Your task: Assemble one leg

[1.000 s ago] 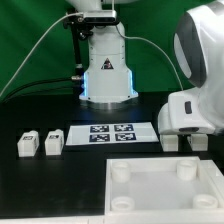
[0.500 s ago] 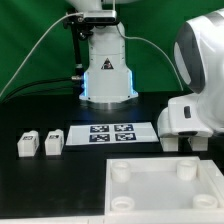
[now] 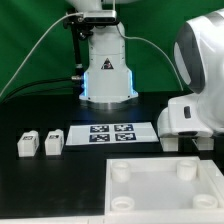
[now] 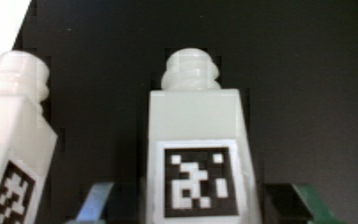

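The white tabletop, round sockets at its corners, fills the near part of the black table. My arm comes down past the tabletop's far edge, toward its corner on the exterior view's right. The marker board lies flat beyond that same far edge, about level with the tabletop's corner on the exterior view's left. Two spare legs sit side by side farther out past that corner.

My pincer hangs low just beyond the tabletop's far edge, jaws closed on the leg. In the wrist view a dark finger shows on each side of the leg, with no gap on either side, so the leg is gripped. The leg sits squarely between my fingers. As I judge it, it lies flat with its long axis running straight out from me, crosswise to the way the jaws close. The fingers are already down and squeezing across its narrow width; lifting comes next.

The leg is a plain white block. Its square black-and-white tag faces my camera at the near end, and a rounded, ridged knob sticks out at the far end. A neighbouring leg, alike and parallel, lies just beside it, outside my jaws. It is close enough that one finger had to come down in the space between the two.
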